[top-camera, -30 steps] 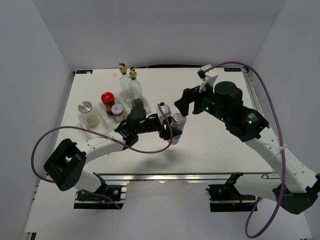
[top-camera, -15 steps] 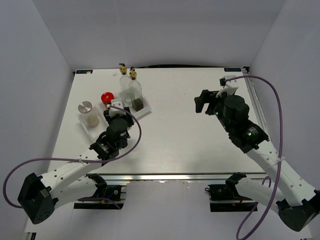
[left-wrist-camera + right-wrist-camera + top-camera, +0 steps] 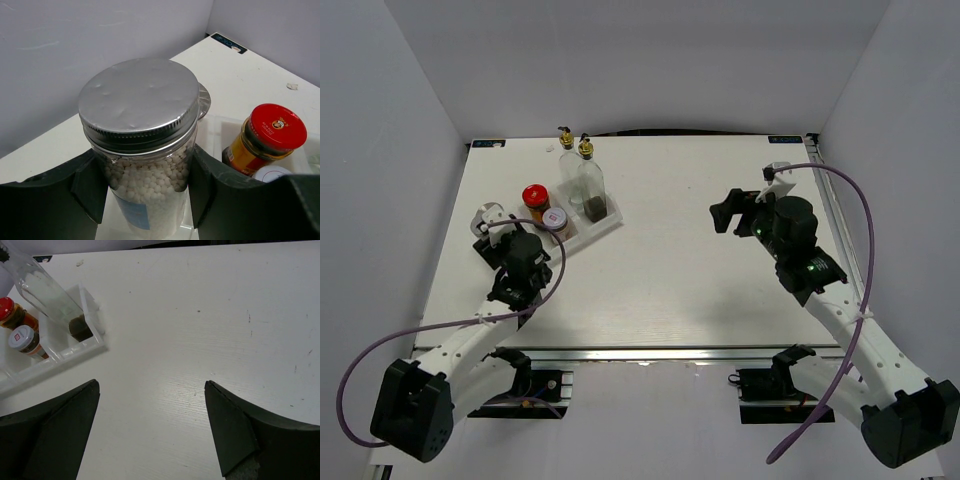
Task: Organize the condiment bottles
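My left gripper (image 3: 145,172) is shut on a silver-capped pale shaker (image 3: 142,150) full of white beads, held upright at the left end of the white tray (image 3: 608,222). In the top view my left gripper (image 3: 500,235) hides that shaker. The second shaker's silver cap (image 3: 487,212) shows just behind it, and also in the left wrist view (image 3: 202,97). The red-lidded jar (image 3: 535,195) and the small label-lidded jar (image 3: 555,217) stand in the tray. Two tall glass bottles (image 3: 588,178) with gold tops stand at its far end. My right gripper (image 3: 725,212) is open and empty over bare table (image 3: 152,390).
The tray lies slanted at the left rear of the white table (image 3: 700,290). In the right wrist view the bottle (image 3: 47,292), red-lidded jar (image 3: 10,310) and label-lidded jar (image 3: 22,337) sit at the upper left. Grey walls enclose the table.
My left arm has carried the shaker from the table's middle to the left end of the tray. My right arm has drawn back to the right, its gripper open.
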